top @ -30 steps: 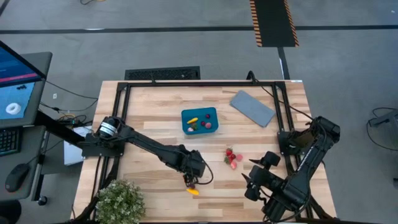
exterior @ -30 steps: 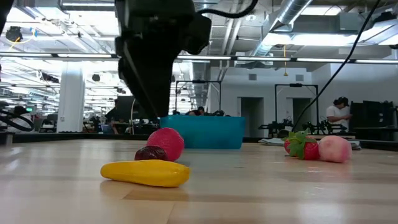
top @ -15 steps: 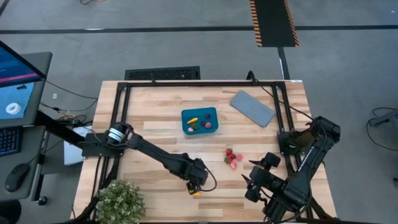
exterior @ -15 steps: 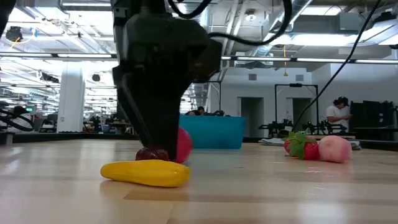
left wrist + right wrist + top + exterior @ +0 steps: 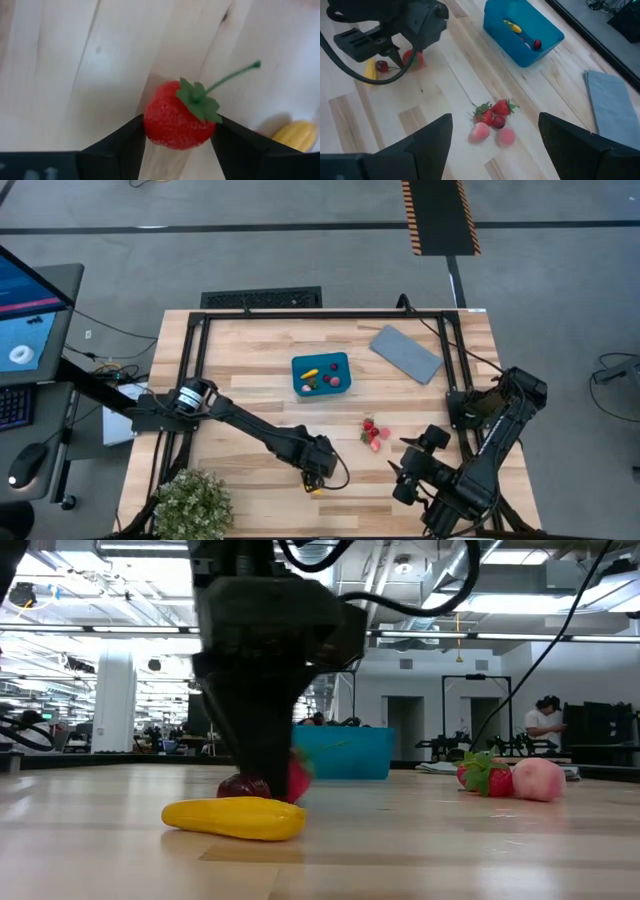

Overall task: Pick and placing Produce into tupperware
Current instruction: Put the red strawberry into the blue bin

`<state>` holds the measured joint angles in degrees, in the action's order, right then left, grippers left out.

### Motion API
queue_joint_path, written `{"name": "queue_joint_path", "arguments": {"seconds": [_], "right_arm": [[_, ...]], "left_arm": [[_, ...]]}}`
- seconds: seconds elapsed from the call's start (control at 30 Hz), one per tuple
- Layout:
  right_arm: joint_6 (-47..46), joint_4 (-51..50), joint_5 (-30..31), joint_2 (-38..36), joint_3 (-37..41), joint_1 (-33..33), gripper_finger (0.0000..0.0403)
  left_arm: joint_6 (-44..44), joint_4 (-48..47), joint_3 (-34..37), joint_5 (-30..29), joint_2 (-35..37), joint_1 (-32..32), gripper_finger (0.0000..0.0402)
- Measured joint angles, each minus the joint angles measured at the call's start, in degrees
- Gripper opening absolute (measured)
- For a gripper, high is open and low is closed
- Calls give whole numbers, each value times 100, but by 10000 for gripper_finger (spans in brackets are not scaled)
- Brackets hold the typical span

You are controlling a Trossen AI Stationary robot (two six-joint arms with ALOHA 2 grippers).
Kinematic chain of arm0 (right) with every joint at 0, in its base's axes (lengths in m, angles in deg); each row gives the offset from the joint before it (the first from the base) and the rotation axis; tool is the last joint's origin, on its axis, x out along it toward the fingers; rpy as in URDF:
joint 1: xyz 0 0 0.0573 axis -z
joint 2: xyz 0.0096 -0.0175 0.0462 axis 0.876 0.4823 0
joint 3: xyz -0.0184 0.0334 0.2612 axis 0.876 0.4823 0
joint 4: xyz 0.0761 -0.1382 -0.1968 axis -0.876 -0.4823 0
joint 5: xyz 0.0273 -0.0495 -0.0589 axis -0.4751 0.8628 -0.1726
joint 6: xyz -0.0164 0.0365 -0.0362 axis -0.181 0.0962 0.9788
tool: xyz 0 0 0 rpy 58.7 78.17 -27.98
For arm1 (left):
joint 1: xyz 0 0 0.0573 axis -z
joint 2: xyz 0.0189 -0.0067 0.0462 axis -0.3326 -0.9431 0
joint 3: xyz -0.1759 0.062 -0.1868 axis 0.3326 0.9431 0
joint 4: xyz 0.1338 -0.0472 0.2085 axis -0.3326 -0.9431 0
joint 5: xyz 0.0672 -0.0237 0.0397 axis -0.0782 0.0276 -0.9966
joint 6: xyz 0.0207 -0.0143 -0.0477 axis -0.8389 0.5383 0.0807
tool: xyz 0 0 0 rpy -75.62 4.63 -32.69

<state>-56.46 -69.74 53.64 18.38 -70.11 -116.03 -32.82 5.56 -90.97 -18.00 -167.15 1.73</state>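
1. A leafy green plant (image 5: 192, 500) sits at the table's near left corner
2. The left gripper (image 5: 178, 145) is down at the wooden table (image 5: 240, 370) near its front edge, its two fingers (image 5: 122, 147) pressed against either side of a red strawberry (image 5: 176, 121) (green stem pointing away), so it is closed on that berry, which sits at table level
3. Just beside it lie a yellow elongated piece (image 5: 235, 818) and a small dark cherry (image 5: 243, 786)
4. The teal tupperware (image 5: 321, 374) stands mid-table, farther back, with a yellow piece and a few red pieces inside
5. A cluster of strawberries and pink fruits (image 5: 492, 122) rests right of the left gripper, well apart from the container
6. A grey cloth (image 5: 405, 353) lies toward the back right
7. The right gripper (image 5: 492, 150) hangs wide open and empty at the front right
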Motion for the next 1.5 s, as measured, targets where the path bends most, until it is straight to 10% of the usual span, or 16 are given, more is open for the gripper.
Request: {"name": "queue_joint_path", "arguments": {"seconds": [1.5], "right_arm": [[50,62,-63,0,2,26,317]], "left_arm": [[-458,-287,-4,269,16,-359,6]]}}
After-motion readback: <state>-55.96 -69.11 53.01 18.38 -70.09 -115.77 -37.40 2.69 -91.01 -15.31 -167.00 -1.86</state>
